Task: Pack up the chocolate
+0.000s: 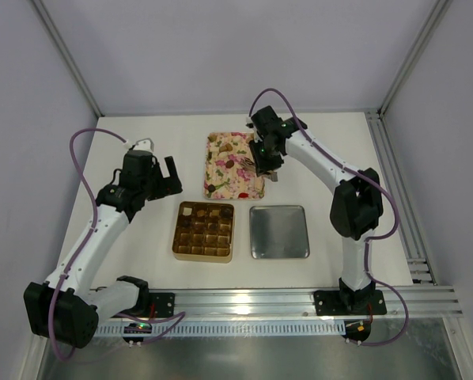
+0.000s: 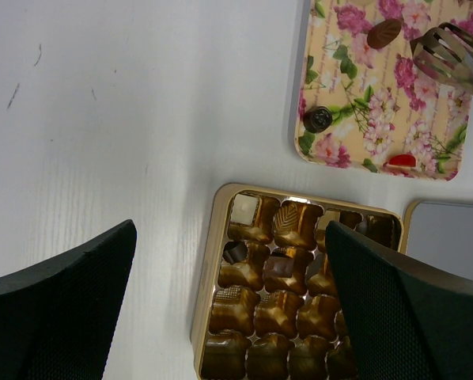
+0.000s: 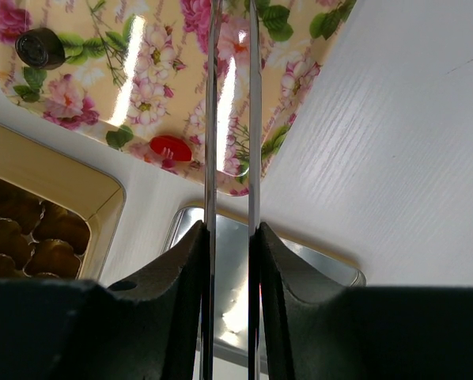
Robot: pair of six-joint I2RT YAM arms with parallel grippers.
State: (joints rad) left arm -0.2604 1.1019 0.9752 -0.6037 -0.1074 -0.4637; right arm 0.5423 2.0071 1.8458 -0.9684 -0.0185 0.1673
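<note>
A white table [image 1: 141, 134] stands inside white walls. Nearest lies one gold box [image 1: 175, 255], some of its cells filled with chocolate [image 2: 280, 313], just beside one bare silver square tray [image 1: 279, 232]. The left gripper [image 1: 164, 170] hangs left of the box, fingers wide apart and empty. Farther off, one flowered tray [image 1: 221, 170] carries loose pieces; its near end shows two brown, one red. Above it the right gripper [image 3: 230, 237] clamps one pair of tongs [image 2: 458, 59], whose blades are narrowly apart; I cannot tell whether their tips hold anything.

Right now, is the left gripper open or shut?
Open. The left gripper has its fingers far apart, nothing between them; the gold box lies below.
</note>
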